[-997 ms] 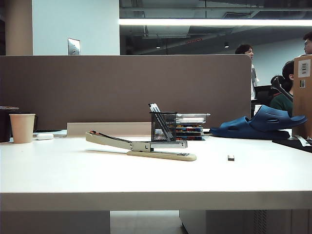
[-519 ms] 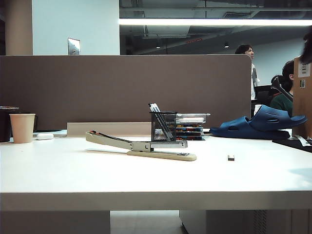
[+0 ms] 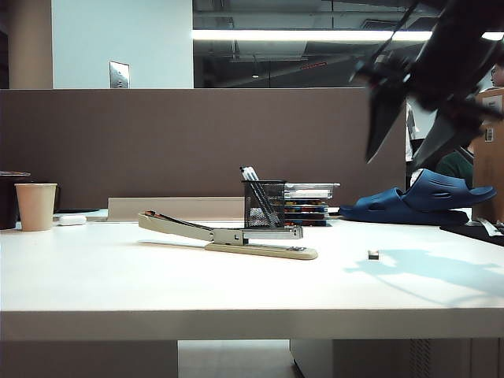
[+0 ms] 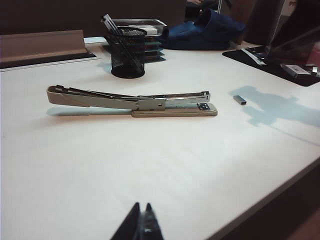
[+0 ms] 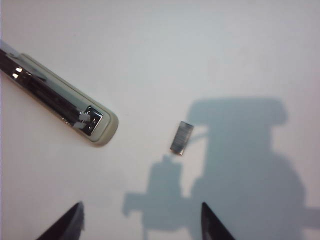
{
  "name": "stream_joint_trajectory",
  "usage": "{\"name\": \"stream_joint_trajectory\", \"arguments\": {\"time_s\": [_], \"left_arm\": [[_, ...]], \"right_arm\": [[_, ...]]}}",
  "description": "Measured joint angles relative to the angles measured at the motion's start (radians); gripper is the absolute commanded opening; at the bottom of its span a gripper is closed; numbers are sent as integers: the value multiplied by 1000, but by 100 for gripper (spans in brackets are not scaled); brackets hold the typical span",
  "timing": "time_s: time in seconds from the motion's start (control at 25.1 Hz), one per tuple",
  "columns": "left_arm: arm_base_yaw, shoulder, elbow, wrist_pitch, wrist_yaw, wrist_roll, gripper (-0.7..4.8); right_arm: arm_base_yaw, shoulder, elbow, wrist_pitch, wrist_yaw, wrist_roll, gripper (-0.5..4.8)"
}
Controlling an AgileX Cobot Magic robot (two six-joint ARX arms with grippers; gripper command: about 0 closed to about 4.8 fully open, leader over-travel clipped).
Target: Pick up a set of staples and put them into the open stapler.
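The stapler [image 3: 228, 235] lies open on the white table [image 3: 157, 283], its long arm [image 3: 177, 225] tilted up and away from the flat base, the silver rail [image 5: 50, 97] bare. Behind it stands a black mesh pen cup [image 3: 264, 203]. The staples [image 3: 372, 254] lie flat on the table to the right of the stapler's front end, near it but apart, touching nothing.

The right gripper [image 3: 413, 130] hangs high above the staples in the exterior view, blurred, its two dark fingers spread wide and pointing down. In its wrist view the fingertips [image 5: 67, 225] stand well apart with the staples [image 5: 181, 138] beyond the gap between them; it holds nothing.

The left gripper [image 4: 141, 227] hangs well above the table at its near edge, far from the stapler [image 4: 135, 100]; its tips meet, closed on nothing.

A paper cup [image 3: 36, 206] stands at the far left, blue slippers [image 3: 421, 198] at the right.
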Motion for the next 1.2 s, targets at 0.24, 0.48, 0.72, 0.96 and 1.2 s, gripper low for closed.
{"name": "stream_joint_trajectory", "arguments": {"time_s": [0.24, 0.48, 0.72, 0.96, 1.2], "left_arm": [[0, 0, 0, 0, 0, 0, -6], [0, 0, 0, 0, 0, 0, -6], [0, 0, 0, 0, 0, -2, -6], [0, 0, 0, 0, 0, -3, -6], [0, 0, 0, 0, 0, -3, -6]], "right_arm": [[44, 191, 73, 27, 31, 76, 413], [80, 274, 74, 77, 123, 103, 413], [77, 336, 75, 107, 130, 140, 409], [77, 361, 77, 135, 141, 151, 323], [77, 373, 80, 143, 169, 151, 292]]}}
